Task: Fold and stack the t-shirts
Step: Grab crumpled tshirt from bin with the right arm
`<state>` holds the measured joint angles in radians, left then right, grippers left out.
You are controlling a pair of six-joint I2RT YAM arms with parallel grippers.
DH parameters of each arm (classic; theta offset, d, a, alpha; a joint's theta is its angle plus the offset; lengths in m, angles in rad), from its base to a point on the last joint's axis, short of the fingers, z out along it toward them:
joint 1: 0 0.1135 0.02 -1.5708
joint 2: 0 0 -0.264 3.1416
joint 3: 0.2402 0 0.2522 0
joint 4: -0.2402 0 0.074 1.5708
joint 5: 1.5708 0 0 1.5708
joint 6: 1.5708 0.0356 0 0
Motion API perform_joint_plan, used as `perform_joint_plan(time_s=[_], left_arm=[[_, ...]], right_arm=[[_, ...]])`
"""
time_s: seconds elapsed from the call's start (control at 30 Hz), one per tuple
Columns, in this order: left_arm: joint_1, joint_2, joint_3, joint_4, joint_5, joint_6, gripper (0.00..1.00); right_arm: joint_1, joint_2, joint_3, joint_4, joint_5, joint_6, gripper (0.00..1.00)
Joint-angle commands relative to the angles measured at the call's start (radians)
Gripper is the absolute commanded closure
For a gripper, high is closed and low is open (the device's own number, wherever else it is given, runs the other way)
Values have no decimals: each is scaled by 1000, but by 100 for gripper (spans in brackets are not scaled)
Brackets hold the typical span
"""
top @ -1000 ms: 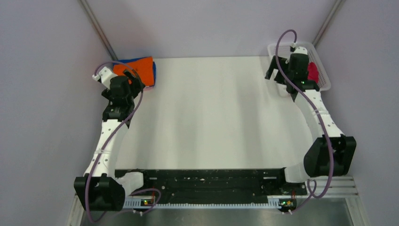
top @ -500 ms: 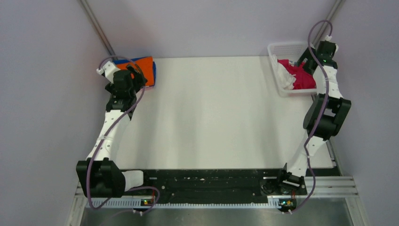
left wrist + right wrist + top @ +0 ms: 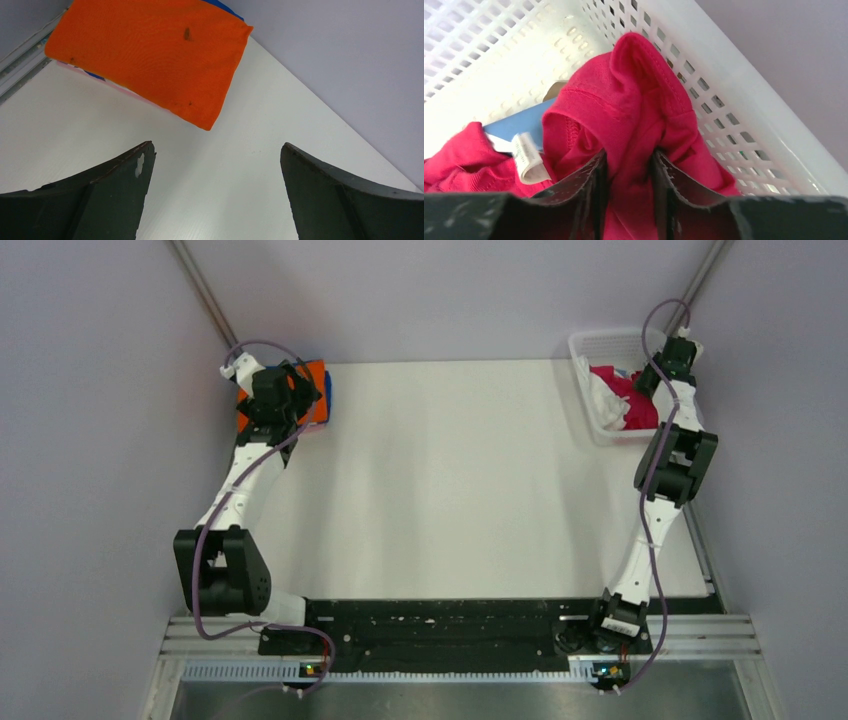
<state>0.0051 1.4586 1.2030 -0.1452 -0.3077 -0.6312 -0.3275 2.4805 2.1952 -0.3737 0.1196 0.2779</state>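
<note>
A folded orange t-shirt (image 3: 316, 380) (image 3: 150, 55) tops a stack at the table's back left corner, with a blue t-shirt (image 3: 327, 392) (image 3: 222, 7) showing under its edge. My left gripper (image 3: 290, 392) (image 3: 216, 150) hovers just in front of this stack, open, nothing between its fingers. A crumpled crimson-pink t-shirt (image 3: 628, 408) (image 3: 624, 100) lies in the white mesh basket (image 3: 590, 343) at the back right. My right gripper (image 3: 652, 380) (image 3: 629, 157) is down in the basket, its jaws pinched on a raised fold of that crimson-pink cloth.
White cloth (image 3: 603, 400) hangs over the basket's left side, and a pale blue piece (image 3: 519, 127) with a white label (image 3: 530, 160) lies under the crimson shirt. The basket wall (image 3: 734, 95) runs close past my right fingers. Walls and slanted metal posts frame the table's back corners.
The right arm swung round to the basket's far right side, dipped in, and its jaws closed on the crimson-pink cloth. The left arm stretched farther back toward the orange stack, still open.
</note>
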Motion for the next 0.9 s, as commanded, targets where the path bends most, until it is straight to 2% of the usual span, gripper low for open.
perform_joint_plan(time_s=[0.0, 0.13, 0.27, 0.53, 0.87], left_arm=[[-2, 17, 63, 49, 27, -10, 1], [-1, 10, 61, 49, 37, -5, 1], [-1, -12, 46, 50, 51, 8, 1], [0, -113, -15, 56, 36, 43, 1], [-1, -249, -51, -5, 20, 106, 1]], right_arm=[[2, 10, 57, 122, -19, -15, 77], [2, -32, 81, 163, -79, -22, 100], [3, -99, 134, 175, -145, -26, 100], [3, -309, 112, 318, -144, -66, 100], [4, -435, 139, 437, -123, -151, 100]])
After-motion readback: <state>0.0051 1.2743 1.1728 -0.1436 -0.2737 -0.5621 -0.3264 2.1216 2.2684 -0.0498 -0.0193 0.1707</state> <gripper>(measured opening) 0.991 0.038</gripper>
